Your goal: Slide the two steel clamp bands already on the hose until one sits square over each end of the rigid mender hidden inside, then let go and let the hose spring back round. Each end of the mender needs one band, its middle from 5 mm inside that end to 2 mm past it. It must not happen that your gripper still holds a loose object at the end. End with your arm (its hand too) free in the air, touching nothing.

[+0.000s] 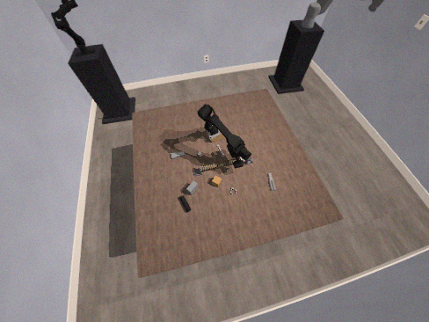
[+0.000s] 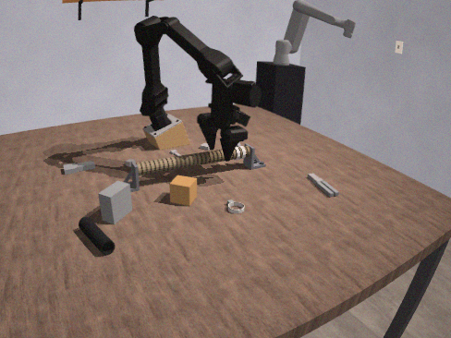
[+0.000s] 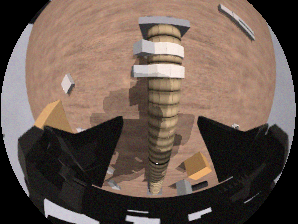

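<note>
The hose [image 1: 215, 166] [image 2: 185, 161] [image 3: 163, 95] spans two grey end brackets [image 2: 134, 175] [image 3: 164, 23] on the desk [image 1: 176, 246] [image 2: 240, 277] [image 3: 110, 40], at mid-frame in the exterior view. Both steel clamp bands [image 2: 239, 151] [image 3: 165, 60] encircle it near the bracket at the top of the wrist view, side by side with a short gap between them. My claw [image 1: 239, 163] [image 2: 219, 154] [image 3: 161, 120] stands wide around the hose, its fingertips either side, with nothing gripped. Handling estimate: the ribbed wall should be soft and springy, yielding under a squeeze; the bands should be light, stiff and likely to drag or tilt on the ribs. I judge the lower band in the wrist view to be the first to move. Take it across its flat outer faces, fingers square to the hose axis, with light closure. Avoid pulling by the protruding lug at its left, since that could skew it. The mender is hidden; I cannot tell its ends from here.
</note>
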`<state>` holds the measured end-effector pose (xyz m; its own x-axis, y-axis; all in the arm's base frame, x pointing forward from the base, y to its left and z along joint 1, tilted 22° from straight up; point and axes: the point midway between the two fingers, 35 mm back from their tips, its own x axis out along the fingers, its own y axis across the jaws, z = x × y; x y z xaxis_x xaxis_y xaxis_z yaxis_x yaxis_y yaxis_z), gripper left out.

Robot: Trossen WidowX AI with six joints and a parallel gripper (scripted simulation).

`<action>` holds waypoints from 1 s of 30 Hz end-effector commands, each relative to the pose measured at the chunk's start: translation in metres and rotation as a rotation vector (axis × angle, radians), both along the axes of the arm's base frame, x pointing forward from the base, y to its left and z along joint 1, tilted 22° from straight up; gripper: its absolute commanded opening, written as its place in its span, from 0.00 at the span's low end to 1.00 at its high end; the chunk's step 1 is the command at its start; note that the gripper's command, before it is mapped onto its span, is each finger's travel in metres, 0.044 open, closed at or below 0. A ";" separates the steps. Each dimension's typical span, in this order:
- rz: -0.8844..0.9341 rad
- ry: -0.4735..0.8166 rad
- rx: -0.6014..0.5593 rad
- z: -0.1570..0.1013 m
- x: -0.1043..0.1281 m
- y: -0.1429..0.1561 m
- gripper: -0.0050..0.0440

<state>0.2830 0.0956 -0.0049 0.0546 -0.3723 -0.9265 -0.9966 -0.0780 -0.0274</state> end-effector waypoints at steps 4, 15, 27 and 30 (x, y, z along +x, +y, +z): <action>-0.001 -0.007 0.004 0.010 0.000 0.002 1.00; -0.001 -0.007 0.004 0.010 0.000 0.002 1.00; -0.001 -0.007 0.004 -0.032 0.003 -0.015 1.00; -0.001 -0.007 0.004 -0.032 0.003 -0.015 1.00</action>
<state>0.2872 0.0826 -0.0339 0.0649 -0.3647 -0.9289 -0.9965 -0.0737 -0.0407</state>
